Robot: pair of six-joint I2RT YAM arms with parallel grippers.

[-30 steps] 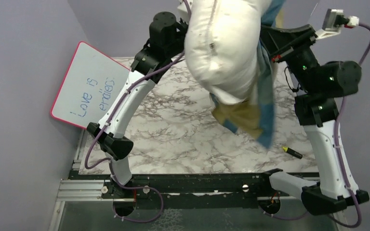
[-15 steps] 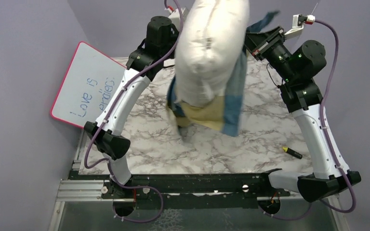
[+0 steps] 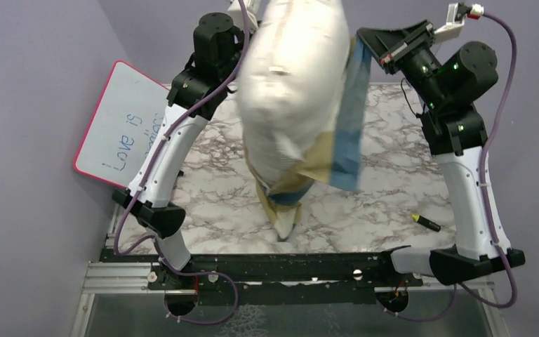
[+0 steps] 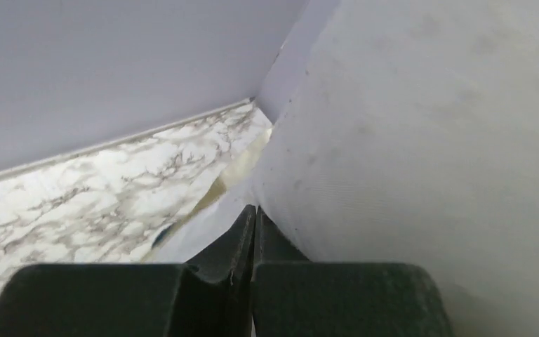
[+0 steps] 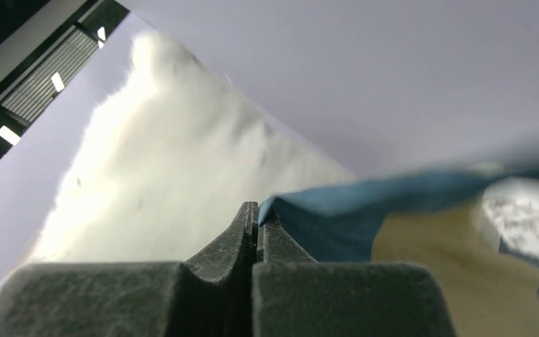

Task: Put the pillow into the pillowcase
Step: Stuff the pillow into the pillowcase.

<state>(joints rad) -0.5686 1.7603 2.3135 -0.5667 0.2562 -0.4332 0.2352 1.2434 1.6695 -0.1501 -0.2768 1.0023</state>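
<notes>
The plump white pillow (image 3: 291, 91) hangs high over the marble table (image 3: 210, 189), bare along most of its length. The blue, tan and cream pillowcase (image 3: 337, 151) wraps its lower end and droops below it. A blue strip of it runs up the pillow's right side to my right gripper (image 3: 365, 38). The right wrist view shows that gripper (image 5: 256, 207) shut on the blue pillowcase edge (image 5: 337, 217), with the pillow (image 5: 161, 175) beside it. My left gripper (image 4: 255, 209) is shut on a pale fold of the pillowcase (image 4: 196, 228), pressed against the pillow (image 4: 428, 140). From above, the pillow hides the left gripper.
A pink-rimmed whiteboard (image 3: 123, 126) leans on the left wall. A yellow-and-black marker (image 3: 426, 222) lies at the table's front right. The black rail (image 3: 288, 270) with both arm bases runs along the near edge. Purple walls close in behind and to the left.
Both arms have shifted and the hanging bundle has swung from the right toward the left. The pillowcase's lower end now droops further toward the table's front. Both grips have held.
</notes>
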